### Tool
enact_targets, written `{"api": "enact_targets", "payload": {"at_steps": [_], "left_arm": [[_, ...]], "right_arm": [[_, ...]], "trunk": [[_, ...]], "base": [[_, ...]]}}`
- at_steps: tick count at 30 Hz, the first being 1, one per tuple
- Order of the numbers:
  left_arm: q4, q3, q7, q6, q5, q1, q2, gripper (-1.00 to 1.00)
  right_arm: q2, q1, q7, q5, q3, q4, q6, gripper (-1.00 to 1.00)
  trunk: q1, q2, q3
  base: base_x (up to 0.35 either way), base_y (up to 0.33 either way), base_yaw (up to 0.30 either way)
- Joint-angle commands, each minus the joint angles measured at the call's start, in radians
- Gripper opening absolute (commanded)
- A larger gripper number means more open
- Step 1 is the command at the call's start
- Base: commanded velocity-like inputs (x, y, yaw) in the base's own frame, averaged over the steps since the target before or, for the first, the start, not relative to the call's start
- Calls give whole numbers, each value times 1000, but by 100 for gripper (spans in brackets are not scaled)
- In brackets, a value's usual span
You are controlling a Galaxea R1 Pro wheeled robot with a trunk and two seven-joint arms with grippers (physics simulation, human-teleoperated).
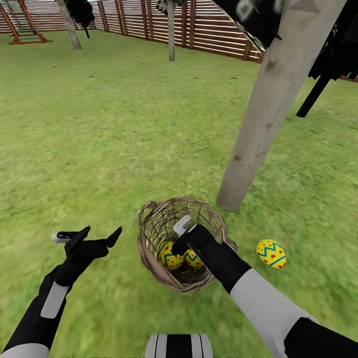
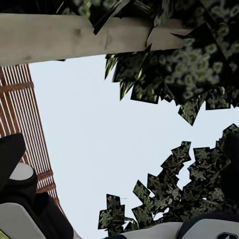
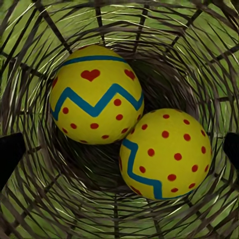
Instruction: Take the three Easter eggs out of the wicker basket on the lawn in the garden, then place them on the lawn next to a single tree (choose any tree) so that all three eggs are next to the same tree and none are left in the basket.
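Note:
The wicker basket (image 1: 149, 233) stands on the lawn (image 1: 99, 149) just in front of the foot of a pale tree trunk (image 1: 266, 114). Two yellow Easter eggs lie inside it, one (image 3: 97, 94) with a blue zigzag and red hearts, the other (image 3: 167, 154) with red dots and a blue zigzag. A third egg (image 1: 271, 253) rests on the grass to the right of the basket, near the trunk. My right gripper (image 1: 180, 242) hangs open inside the basket above the two eggs, its dark fingertips (image 3: 10, 154) wide apart. My left gripper (image 1: 99, 236) is open and empty, left of the basket.
The wooden fence (image 1: 209, 30) closes the far side of the garden, with two more trunks (image 1: 171, 35) and a play frame (image 1: 22, 25) before it. Dark leaf sheets (image 2: 199, 59) hang overhead. Open grass stretches to the left and ahead.

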Motion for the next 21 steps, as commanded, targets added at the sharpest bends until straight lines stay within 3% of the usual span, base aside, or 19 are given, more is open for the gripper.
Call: {"api": "enact_targets", "payload": {"at_steps": [1, 18, 21], "left_arm": [[0, -1, -4, 11, 0, 0, 0, 100], [0, 0, -4, 11, 0, 0, 0, 100], [-5, -9, -4, 0, 5, 17, -9, 100]], "right_arm": [[0, -1, 8, 11, 0, 0, -1, 100], [3, -54, 11, 10, 14, 48, -43, 100], [0, -69, 14, 12, 16, 51, -36, 100]], "trunk": [[0, -1, -5], [8, -5, -70], [8, -5, -70]], "base": [[0, 0, 0], [0, 0, 0], [0, 0, 0]]}}
